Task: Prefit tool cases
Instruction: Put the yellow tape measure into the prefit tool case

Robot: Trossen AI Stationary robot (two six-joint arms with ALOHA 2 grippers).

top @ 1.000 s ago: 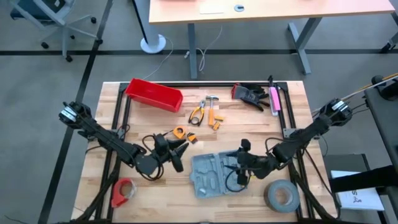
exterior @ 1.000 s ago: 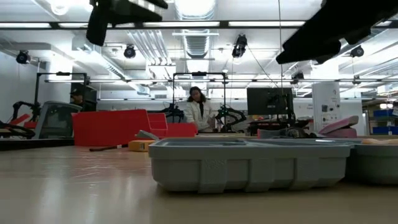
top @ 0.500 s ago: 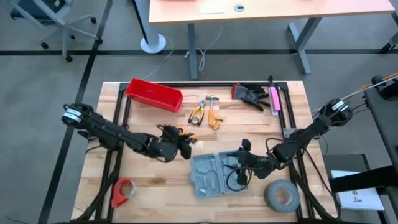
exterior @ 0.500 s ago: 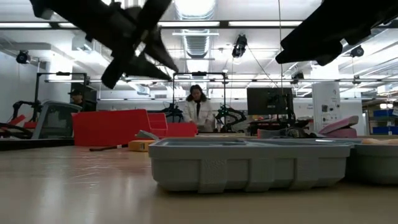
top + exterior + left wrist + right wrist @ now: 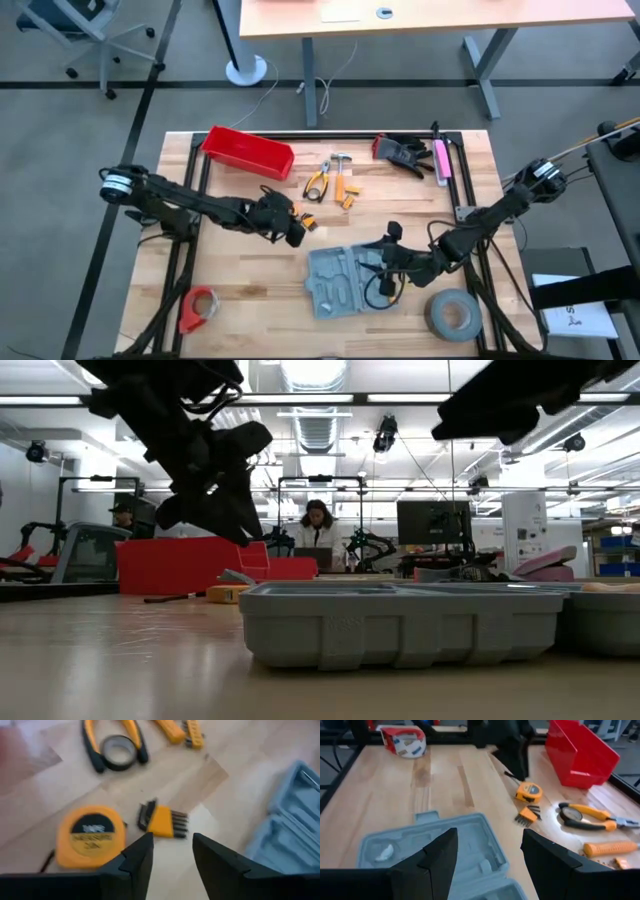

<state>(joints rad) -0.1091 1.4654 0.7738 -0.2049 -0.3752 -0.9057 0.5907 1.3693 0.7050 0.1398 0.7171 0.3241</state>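
Note:
The grey-blue tool case (image 5: 343,278) lies open and flat on the wooden table, its moulded recesses facing up; the low view shows it (image 5: 400,625) side on. My right gripper (image 5: 380,262) hovers open over the case's right part, and the recesses (image 5: 435,845) show between its fingers. My left gripper (image 5: 297,232) stands open and slants down, just left of and beyond the case. It is above a yellow tape measure (image 5: 90,836) and a yellow hex key set (image 5: 162,819), with nothing between its fingers.
A red bin (image 5: 247,152) stands at the far left. Orange-handled pliers with a black tape ring (image 5: 117,750), black gloves (image 5: 405,152), a grey tape roll (image 5: 455,315) and a red tape dispenser (image 5: 198,308) lie around. A person (image 5: 318,532) sits beyond the table.
My left gripper has swung toward the table's far edge, to the tape measure and hex keys. It has come down and tipped its fingers downward. In the low view it has dropped from the top edge into full sight.

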